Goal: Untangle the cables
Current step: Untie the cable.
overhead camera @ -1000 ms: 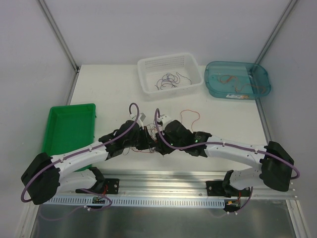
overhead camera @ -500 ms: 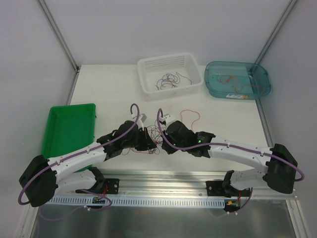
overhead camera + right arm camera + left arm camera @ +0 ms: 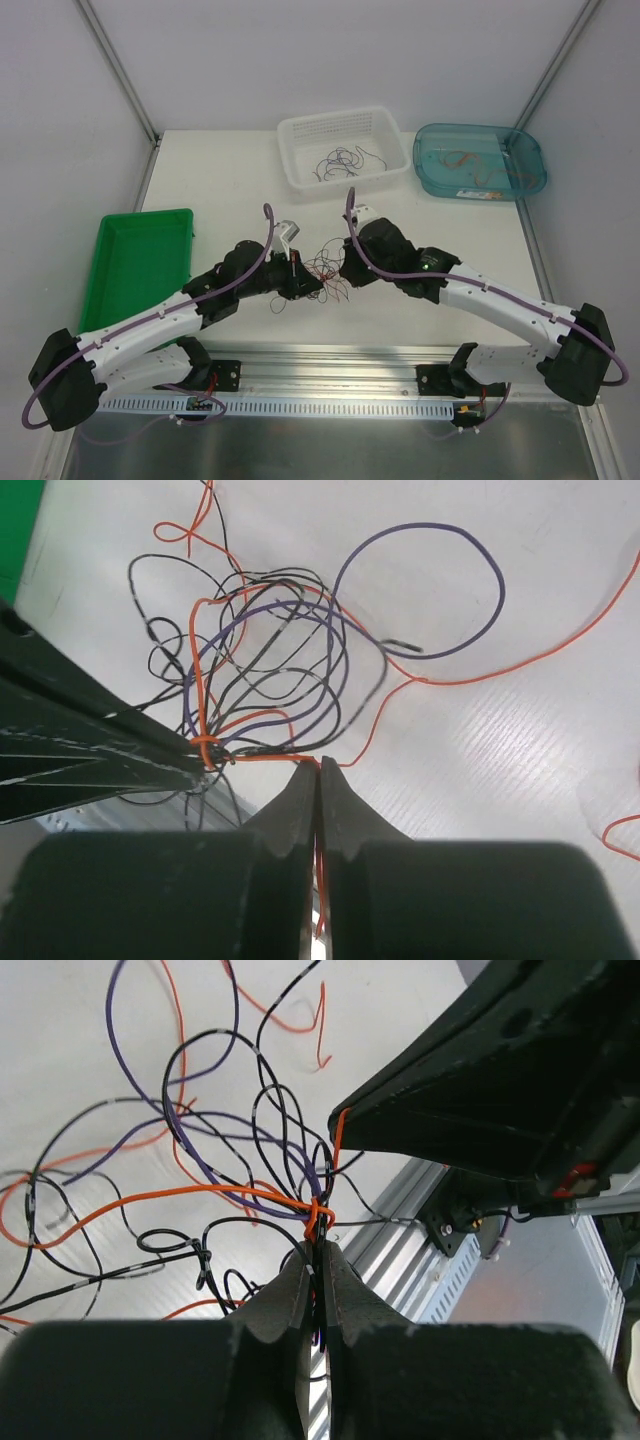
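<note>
My left pincer (image 3: 318,1263) and right pincer (image 3: 318,773) are both clamped on strands of the cables (image 3: 327,271), the tangle strung between them

A white tabletop (image 3: 230,180) stands inside a plain enclosure of pale grey walls (image 3: 330,50). Two metal posts rise from its back corners, one on the left (image 3: 118,70) and one on the right (image 3: 560,65). A silver rail (image 3: 330,362) runs along the near edge, with a white slotted strip (image 3: 330,407) just below it. The light is soft and even, and the shadows are faint.
</note>
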You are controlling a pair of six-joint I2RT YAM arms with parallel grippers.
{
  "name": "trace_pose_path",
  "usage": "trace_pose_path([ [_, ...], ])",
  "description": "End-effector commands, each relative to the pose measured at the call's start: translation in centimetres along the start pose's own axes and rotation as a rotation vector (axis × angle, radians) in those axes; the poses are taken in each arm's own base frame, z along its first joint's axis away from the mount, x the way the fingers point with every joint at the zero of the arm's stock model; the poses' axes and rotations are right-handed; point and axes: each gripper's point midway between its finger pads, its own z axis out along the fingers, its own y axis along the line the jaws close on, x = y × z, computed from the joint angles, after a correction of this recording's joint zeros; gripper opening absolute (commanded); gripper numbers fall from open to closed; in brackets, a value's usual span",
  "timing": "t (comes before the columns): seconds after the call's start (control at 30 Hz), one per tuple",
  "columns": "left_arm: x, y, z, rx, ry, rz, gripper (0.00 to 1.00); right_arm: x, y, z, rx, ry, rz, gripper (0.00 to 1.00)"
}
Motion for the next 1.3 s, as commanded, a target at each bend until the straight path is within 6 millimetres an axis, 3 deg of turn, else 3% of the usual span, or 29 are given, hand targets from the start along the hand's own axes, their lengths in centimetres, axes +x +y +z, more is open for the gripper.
trace_pose_path([
  [0.0, 1.7, 0.7, -1.0, -0.018, 0.055, 0.052, 0.00, -1.1, -6.3, -0.9, 0.192, -0.043, 0.093, 0.01],
  [0.1, 1.7, 1.1, -0.9, -0.045, 0.045, 0.002, 0.00, -1.5, -5.0, -1.6, 0.122, -0.048, 0.078, 0.11],
  [0.3, 1.5, 1.9, 0.6, -0.110, 0.068, -0.070, 0.00, -2.8, -0.3, -4.3, 0.013, -0.099, -0.019, 0.30],
  [0.47, 1.1, 1.9, 1.5, -0.139, 0.065, -0.098, 0.00, -3.3, 2.7, -6.0, -0.086, -0.166, 0.000, 0.31],
  [0.6, 0.9, 1.8, 1.6, -0.150, 0.052, -0.108, 0.00, -3.3, 5.6, -5.3, -0.207, -0.192, 0.075, 0.27],
  [0.63, 0.9, 1.7, 1.6, -0.150, 0.053, -0.106, 0.00, -2.5, 5.9, -4.2, -0.214, -0.162, 0.085, 0.25],
  [0.9, 0.7, 0.9, 1.1, -0.120, 0.030, -0.082, 0.00, 0.2, 6.1, 0.9, -0.187, -0.089, 0.194, 0.21],
  [1.27, 0.6, -0.5, 0.7, -0.030, -0.001, -0.040, 0.00, 1.3, 5.4, 2.9, -0.170, -0.075, 0.235, 0.22],
])
